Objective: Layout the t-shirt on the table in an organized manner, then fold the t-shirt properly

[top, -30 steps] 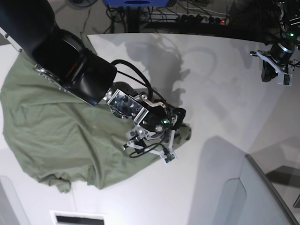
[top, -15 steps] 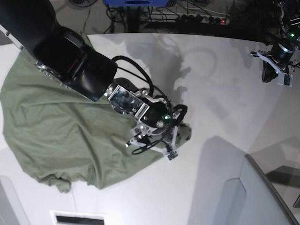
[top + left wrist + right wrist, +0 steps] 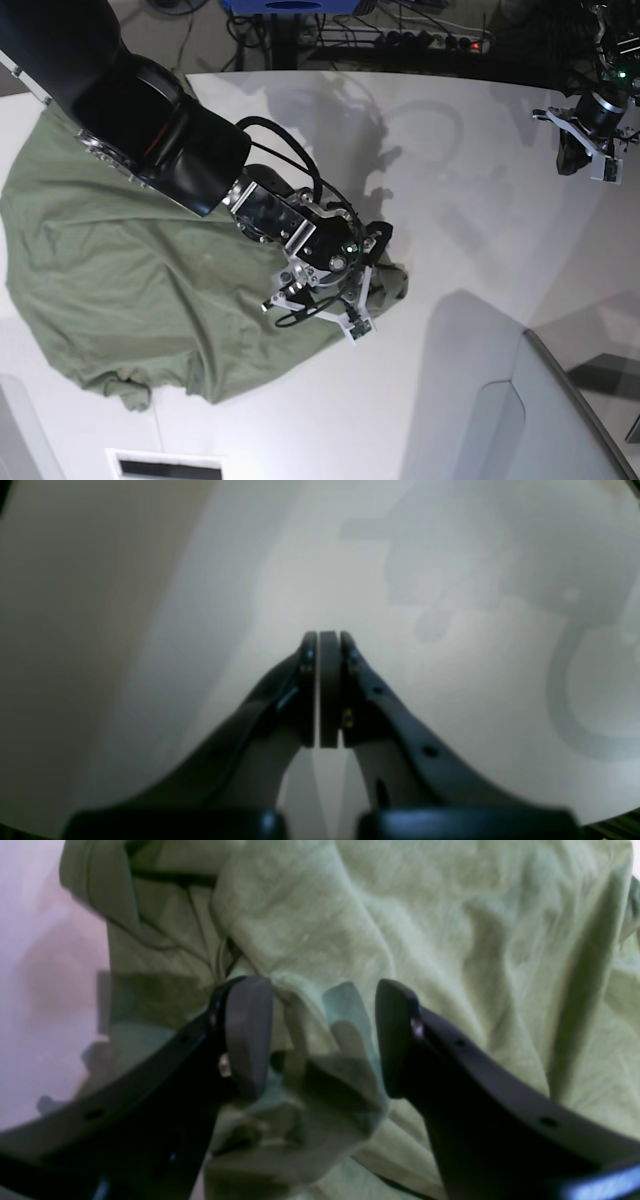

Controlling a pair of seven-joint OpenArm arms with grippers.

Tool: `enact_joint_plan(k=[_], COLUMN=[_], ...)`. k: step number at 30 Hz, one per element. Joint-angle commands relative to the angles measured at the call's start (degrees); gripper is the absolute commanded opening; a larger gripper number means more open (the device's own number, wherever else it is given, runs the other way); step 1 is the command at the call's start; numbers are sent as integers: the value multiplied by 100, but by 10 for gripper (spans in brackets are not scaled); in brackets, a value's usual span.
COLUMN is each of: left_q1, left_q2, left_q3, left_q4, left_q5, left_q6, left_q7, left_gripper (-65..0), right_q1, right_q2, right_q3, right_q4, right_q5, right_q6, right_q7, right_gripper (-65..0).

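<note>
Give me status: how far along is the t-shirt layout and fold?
Early. Done: nothing folded; the t-shirt lies rumpled on the table. In hand: the right gripper has open jaws straddling a bunched fold of cloth. The left gripper is shut, empty, over bare table. Left: spreading flat, then all folds.

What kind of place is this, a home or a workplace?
Most likely a robotics lab or workshop, not a home. A green t-shirt lies on a large white table worked by two robot arms, and behind the table loose cables and a power strip sit on the floor.
</note>
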Motion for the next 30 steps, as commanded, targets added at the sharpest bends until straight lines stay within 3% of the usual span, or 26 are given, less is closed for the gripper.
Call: enact_joint_plan(k=[1, 30], left_q1=[-3, 41], left_q2=[-105, -87], left_q3=[-34, -34], left_q4=[66, 92], left_q5=[-60, -60], left_q6=[31, 39], left_q7=[-126, -126], left_gripper=[-650, -650], right_q1=[156, 235], right_q2=[-80, -106], right_q3=[24, 24], right_q4=[79, 299], right_q5=[-45, -45], right_q6=[-37, 42], right_q7=[99, 99], right_gripper=[-342, -342])
